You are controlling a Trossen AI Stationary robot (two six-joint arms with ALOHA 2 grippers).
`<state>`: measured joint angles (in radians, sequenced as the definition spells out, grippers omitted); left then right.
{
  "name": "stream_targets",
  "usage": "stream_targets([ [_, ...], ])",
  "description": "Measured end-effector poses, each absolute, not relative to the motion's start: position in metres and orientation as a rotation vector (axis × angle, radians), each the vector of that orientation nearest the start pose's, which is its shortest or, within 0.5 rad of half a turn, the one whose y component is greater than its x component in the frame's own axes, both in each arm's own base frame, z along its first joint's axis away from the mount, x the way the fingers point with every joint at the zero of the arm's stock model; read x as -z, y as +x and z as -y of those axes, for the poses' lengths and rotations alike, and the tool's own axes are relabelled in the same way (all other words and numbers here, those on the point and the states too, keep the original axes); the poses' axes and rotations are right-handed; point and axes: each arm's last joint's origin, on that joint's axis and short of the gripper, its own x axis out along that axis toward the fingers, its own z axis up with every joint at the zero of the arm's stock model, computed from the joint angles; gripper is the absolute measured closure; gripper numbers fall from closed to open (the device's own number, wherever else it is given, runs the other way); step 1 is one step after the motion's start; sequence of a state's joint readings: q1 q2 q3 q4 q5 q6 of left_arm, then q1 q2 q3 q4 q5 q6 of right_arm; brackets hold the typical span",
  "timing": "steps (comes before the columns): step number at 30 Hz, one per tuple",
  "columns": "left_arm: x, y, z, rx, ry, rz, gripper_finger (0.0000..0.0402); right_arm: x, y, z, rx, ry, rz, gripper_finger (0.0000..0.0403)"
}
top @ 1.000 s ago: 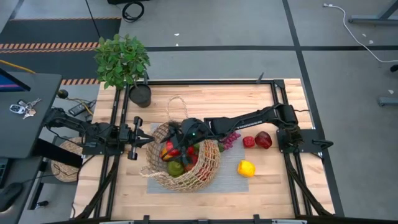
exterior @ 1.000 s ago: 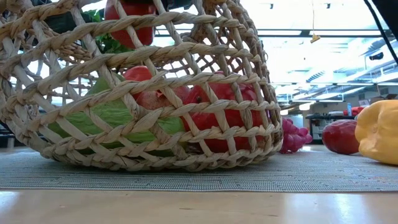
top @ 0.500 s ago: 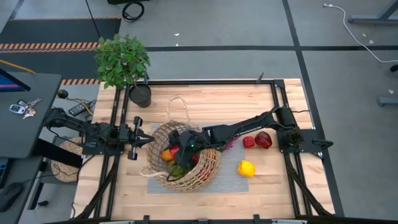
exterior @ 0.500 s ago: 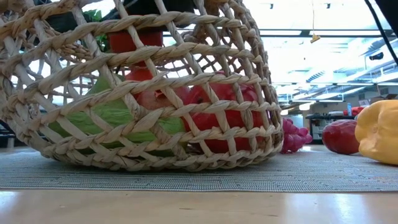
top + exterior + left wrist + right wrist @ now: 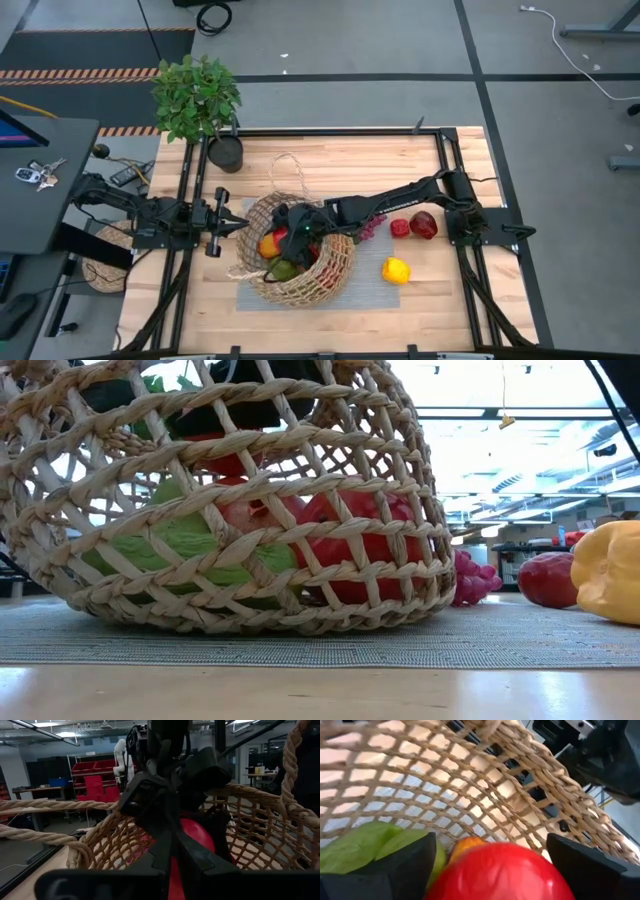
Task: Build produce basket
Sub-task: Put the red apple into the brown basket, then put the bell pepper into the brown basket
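1. The basket [image 5: 300, 262] stands on a grey mat [image 5: 375, 288] near the middle of the wooden tabletop [image 5: 330, 160], and it leans a little toward the left arm.
2. The right claw [image 5: 288, 238] reaches down into the basket from the right side. Its fingers [image 5: 395, 865] are spread wide, and a round red fruit [image 5: 502, 872] sits between them; I cannot tell if they press on it or have let it go.
3. Inside the basket, the right wrist view shows a green piece [image 5: 365, 847] and an orange piece [image 5: 465, 845] just beside the red fruit.
4. In the low view, more produce fills the bottom of the basket: a green piece [image 5: 185, 545] and a large red piece [image 5: 365, 545], touching each other.
5. The left claw [image 5: 238, 226] is at the rim of the basket on the left side. Its fingers are clenched together, but what they hold, if anything, I cannot tell.
6. Outside the basket, purple grapes [image 5: 372, 226] lie just beside its right wall.
7. Farther right, two red pieces [image 5: 415, 226] lie close together on the bare wood.
8. A yellow pepper [image 5: 396, 270] rests on the mat's right edge, apart from the basket.
9. A potted plant [image 5: 200, 100] stands at the far left corner of the tabletop.
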<state>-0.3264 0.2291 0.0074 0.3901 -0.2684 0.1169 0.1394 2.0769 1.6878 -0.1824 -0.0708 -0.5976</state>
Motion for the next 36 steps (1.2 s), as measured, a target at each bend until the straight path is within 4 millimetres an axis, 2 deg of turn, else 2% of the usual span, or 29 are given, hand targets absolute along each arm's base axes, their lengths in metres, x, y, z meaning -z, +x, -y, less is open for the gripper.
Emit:
stream_targets([
  [2, -0.184, 0.106, 0.028, 0.048, 0.067, 0.164, 0.0366, -0.245, 0.474, -0.068, -0.362, -0.6, -0.498, 0.0009],
  [6, -0.184, 0.106, 0.028, 0.048, 0.067, 0.164, 0.0369, -0.249, 0.473, -0.067, -0.313, -0.615, -0.49, 0.001],
  [17, -0.184, 0.106, 0.028, 0.048, 0.067, 0.164, 0.0367, -0.305, 0.454, -0.06, -0.228, -0.556, -0.371, 0.0004],
  [20, -0.184, 0.106, 0.028, 0.048, 0.067, 0.164, 0.0366, -0.321, 0.446, -0.056, -0.136, -0.571, -0.359, 0.0004],
  [25, -0.184, 0.106, 0.028, 0.048, 0.067, 0.164, 0.0372, -0.358, 0.422, -0.047, 0.054, -0.581, -0.355, 0.0012],
  [29, -0.184, 0.106, 0.028, 0.048, 0.067, 0.164, 0.0373, -0.378, 0.396, -0.032, 0.115, -0.487, -0.412, 0.0018],
  [32, -0.184, 0.106, 0.028, 0.048, 0.067, 0.164, 0.0369, -0.382, 0.376, -0.017, 0.158, -0.401, -0.463, 0.0025],
  [36, -0.184, 0.106, 0.028, 0.048, 0.067, 0.164, 0.0366, -0.368, 0.346, 0.001, 0.209, -0.309, -0.498, 0.0035],
])
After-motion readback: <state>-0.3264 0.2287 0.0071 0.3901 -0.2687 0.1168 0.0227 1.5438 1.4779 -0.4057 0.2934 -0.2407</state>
